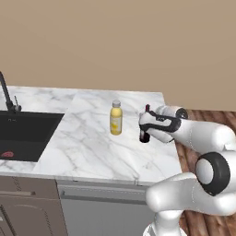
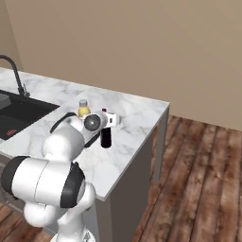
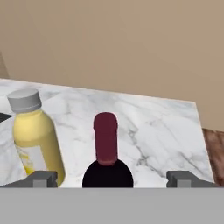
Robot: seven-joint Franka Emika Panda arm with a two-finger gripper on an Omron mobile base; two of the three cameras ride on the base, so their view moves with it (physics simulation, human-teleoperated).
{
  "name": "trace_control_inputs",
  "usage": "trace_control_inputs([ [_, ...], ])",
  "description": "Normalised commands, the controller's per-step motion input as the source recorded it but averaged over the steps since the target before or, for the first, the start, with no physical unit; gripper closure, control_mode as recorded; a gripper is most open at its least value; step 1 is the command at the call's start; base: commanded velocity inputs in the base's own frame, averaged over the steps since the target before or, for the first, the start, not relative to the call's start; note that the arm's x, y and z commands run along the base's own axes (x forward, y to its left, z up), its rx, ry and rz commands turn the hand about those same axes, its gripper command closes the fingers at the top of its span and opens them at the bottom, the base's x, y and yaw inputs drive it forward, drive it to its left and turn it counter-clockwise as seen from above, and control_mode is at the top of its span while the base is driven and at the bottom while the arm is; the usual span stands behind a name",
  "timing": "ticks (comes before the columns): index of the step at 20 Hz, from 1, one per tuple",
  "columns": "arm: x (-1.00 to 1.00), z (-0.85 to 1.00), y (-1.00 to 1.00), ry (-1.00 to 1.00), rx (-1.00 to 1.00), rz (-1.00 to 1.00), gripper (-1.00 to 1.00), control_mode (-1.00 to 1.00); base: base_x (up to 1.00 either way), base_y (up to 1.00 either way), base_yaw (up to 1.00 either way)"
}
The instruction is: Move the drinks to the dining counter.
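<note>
Hand view has the gripper (image 3: 113, 178) spread wide, dark red-brown bottle (image 3: 106, 153) standing between the fingertips untouched, juice bottle (image 3: 36, 138) beside it on the dining counter (image 3: 162, 131), near its floor-side edge.

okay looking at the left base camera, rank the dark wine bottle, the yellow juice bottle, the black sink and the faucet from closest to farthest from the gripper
1. Dark red-brown bottle: right at the open gripper, upright on the marble counter.
2. Yellow juice bottle: next over, on the sink side.
3. Black sink: further along the counter.
4. Faucet: behind the sink's far end, farthest.
</note>
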Motion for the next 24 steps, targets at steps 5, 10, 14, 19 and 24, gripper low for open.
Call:
trace_control_inputs([
  [5,-0.77,0.52,-0.03,-0.01,0.00,-0.01,-1.00,-1.00,0.00,0.00,0.00],
  [10,-0.63,0.83,-0.02,0.01,0.00,-0.03,-1.00,-1.00,0.00,0.00,0.00],
  [14,-0.40,1.00,0.00,0.06,0.00,-0.03,-1.00,-1.00,0.00,0.00,0.00],
  [19,-0.37,0.96,0.00,0.15,0.00,-0.05,-1.00,-1.00,0.00,0.00,0.00],
  [24,-0.42,0.63,-0.02,0.14,0.00,-0.11,-1.00,-1.00,0.00,0.00,0.00],
])
